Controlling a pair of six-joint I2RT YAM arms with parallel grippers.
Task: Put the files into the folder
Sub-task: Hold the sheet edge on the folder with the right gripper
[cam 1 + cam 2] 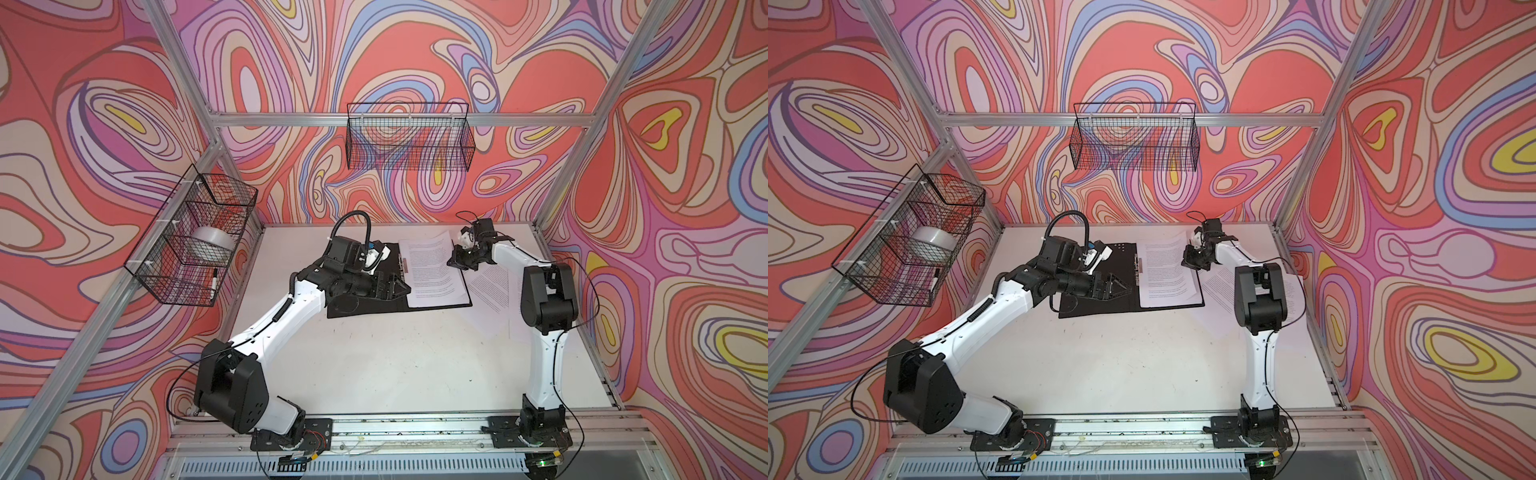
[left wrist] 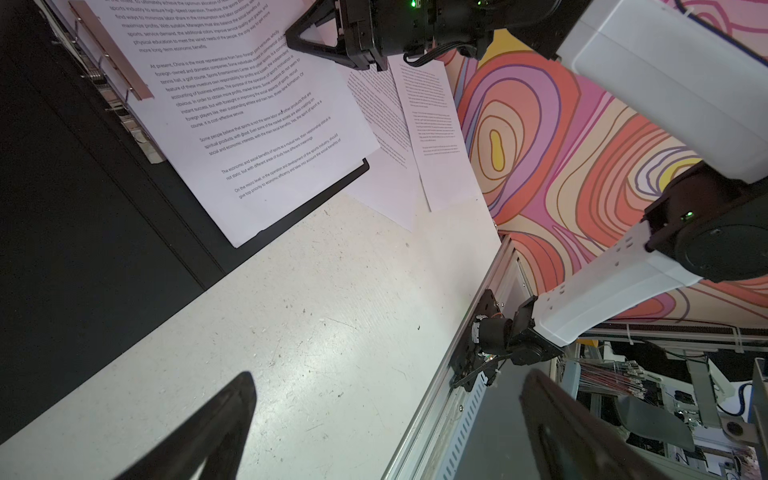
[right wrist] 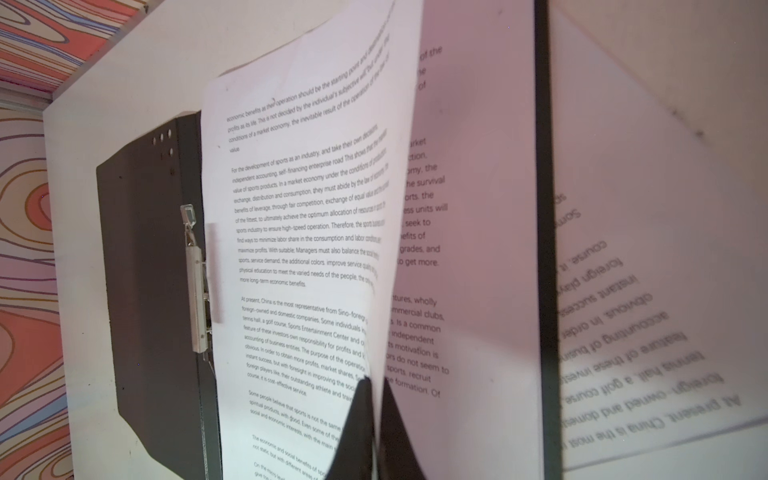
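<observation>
Folder: the folder is lying open, black faces up, at the far middle of the worktop.
Right claw: my right claw is pinching shut on the outer edge of the top sheet, which is lifting and curling off the folder's right-hand face. I judge I am squaring it toward the clip.
Left claw: my left claw is hanging wide open and empty over the left-hand face, probably waiting to pin the cover flat.
Files outside: two loose sheets are lying overlapped on the worktop, just beside the folder's outer edge.
Right wrist view: it is showing a second page lying under the lifted one, which the top views are hiding.
Left wrist view: it is showing both outside sheets, while in both top views my right arm is covering part of them.
</observation>
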